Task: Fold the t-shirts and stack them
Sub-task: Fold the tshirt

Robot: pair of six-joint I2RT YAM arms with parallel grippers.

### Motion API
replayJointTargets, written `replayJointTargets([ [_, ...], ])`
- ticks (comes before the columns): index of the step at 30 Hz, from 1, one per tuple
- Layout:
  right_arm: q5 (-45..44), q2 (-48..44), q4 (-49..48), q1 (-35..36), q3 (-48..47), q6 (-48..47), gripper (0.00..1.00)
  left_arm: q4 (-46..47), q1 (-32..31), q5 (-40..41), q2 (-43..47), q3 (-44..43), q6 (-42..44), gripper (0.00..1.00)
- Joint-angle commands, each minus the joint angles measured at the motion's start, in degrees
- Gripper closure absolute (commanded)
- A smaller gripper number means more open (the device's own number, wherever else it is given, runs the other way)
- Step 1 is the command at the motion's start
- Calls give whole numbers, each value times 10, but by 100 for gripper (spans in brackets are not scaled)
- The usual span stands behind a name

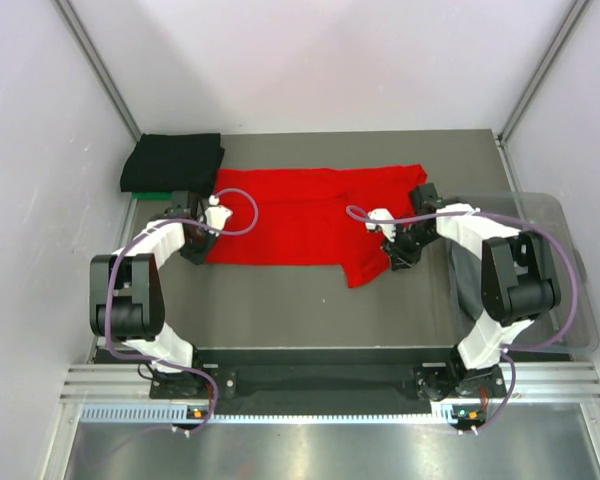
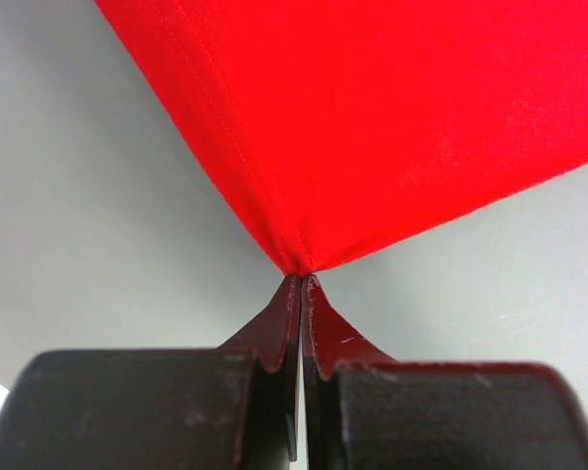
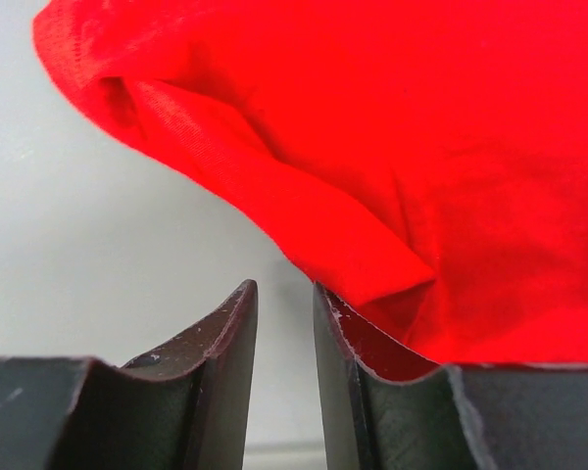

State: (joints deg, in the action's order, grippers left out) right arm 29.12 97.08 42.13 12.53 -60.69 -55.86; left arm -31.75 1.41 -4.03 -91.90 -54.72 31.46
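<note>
Across the middle of the surface [image 1: 280,310] lies the red t-shirt [image 1: 290,215]. Its near-left corner is clamped in the left pincer [image 2: 302,279]. The right pincer [image 3: 284,286] stands narrowly apart, with cloth only brushing one finger. It should probably take a full bite of hem, so both sides lift evenly.

Red t-shirt [image 1: 300,225] spread flat: left gripper [image 1: 200,250] at its 8 o'clock corner, right gripper [image 1: 398,256] near 4 o'clock, folded black t-shirt [image 1: 173,160] at 10 o'clock.
</note>
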Motion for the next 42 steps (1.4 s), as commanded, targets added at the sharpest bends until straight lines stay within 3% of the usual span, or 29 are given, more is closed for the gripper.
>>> replayJointTargets([
  [1,8,7,-33,0,-22,15,70,13,3,-2,0,8,-3,100],
  [13,-8,17,-73,0,-15,44,76,18,3,0,2,15,-3,100],
  [15,-13,18,-78,1,-13,50,81,17,2,-2,3,15,-4,100],
  [19,-14,15,-74,1,-14,52,100,18,2,-2,2,16,-3,100],
  [25,-15,-27,-48,0,-9,45,100,17,3,-2,7,14,-3,100],
  [26,-14,-37,-49,1,-8,47,100,17,3,-3,7,14,-3,100],
  [27,-14,-39,-45,1,-7,51,81,17,3,-3,6,13,-3,100],
  [28,-14,-38,-43,0,-7,52,74,17,3,-4,6,13,-4,100],
  [32,-14,-15,-41,1,-11,54,68,18,3,-8,7,15,-6,100],
  [42,-15,32,-46,1,-30,59,66,23,3,1,6,19,2,100],
])
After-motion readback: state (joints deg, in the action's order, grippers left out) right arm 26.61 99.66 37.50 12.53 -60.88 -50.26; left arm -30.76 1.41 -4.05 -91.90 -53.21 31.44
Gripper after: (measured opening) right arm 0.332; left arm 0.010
